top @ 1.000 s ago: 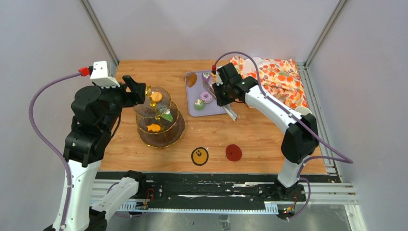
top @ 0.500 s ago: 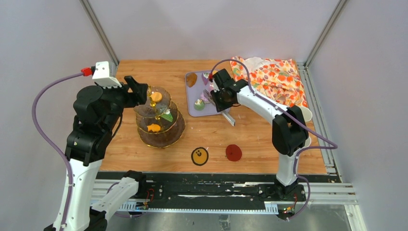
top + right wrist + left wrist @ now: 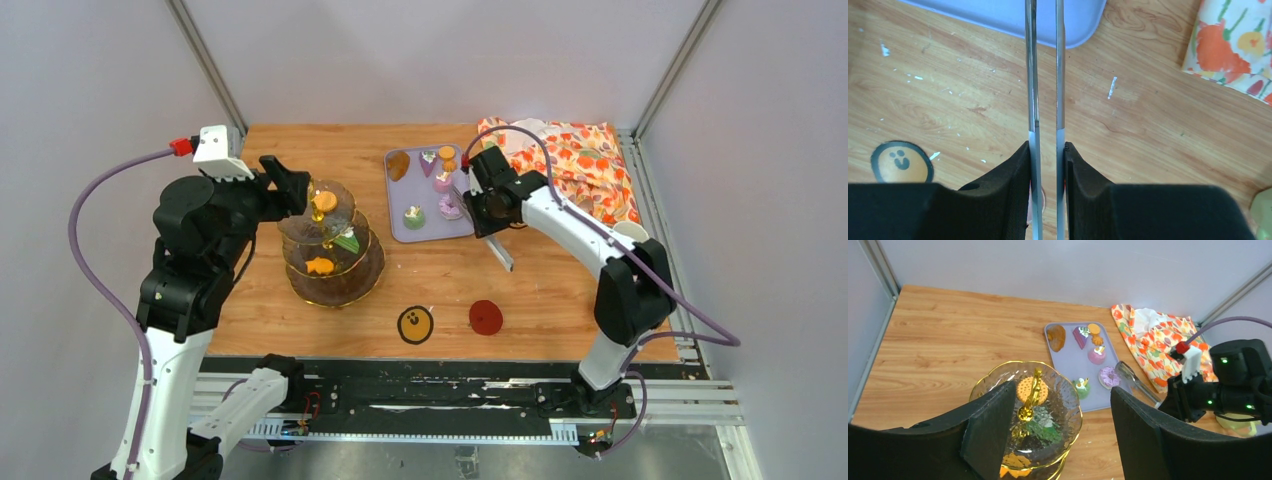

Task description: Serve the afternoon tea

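**Worktop, seen from above and from both wrists.** My left pincer (image 3: 285,183) is released, its jaws wide, and hangs just left of the top tier of the glass stand (image 3: 1068,395). The stand sits left of centre on the worktop. Its top tier carries an orange biscuit (image 3: 1023,390) beside the gold handle (image 3: 1034,387), with a green piece and another orange one on the tiers below. My right pincer (image 3: 1047,150) is clenched on the metal tongs (image 3: 1031,75). Their tips reach over the right edge of the lilac tray (image 3: 398,205), just beside the purple donut (image 3: 1108,376). Other small pastries lie on that tray. A floral cloth (image 3: 575,160) lies at far right.
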### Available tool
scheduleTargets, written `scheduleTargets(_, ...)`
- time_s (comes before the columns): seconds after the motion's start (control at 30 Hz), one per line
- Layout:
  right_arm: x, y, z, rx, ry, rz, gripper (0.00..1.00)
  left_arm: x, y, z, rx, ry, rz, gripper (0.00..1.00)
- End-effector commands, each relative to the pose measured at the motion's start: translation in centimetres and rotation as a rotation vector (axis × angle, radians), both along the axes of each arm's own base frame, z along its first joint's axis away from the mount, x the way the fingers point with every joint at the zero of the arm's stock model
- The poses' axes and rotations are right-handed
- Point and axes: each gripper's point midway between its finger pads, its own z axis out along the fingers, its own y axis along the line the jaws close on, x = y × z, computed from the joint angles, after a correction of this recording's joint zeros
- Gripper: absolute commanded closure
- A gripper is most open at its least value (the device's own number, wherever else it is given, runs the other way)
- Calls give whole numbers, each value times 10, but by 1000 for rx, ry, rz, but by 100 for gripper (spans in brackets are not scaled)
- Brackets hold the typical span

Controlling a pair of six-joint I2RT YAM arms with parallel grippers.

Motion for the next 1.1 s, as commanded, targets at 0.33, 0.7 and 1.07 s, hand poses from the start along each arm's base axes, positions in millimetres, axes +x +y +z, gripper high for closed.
scheduleTargets(0.33, -30, -35, 10, -57, -20, -11, 83, 5, -9, 8, -32, -27, -30, 26)
scheduleTargets(0.7, -26, -31, -7, -61, 3, -15, 62, 4, -7, 8, -29, -25, -22, 26)
scheduleTargets(1.07, -12, -20, -13, -40, -5, -23, 59, 5, -6, 7, -27, -23, -19, 26)
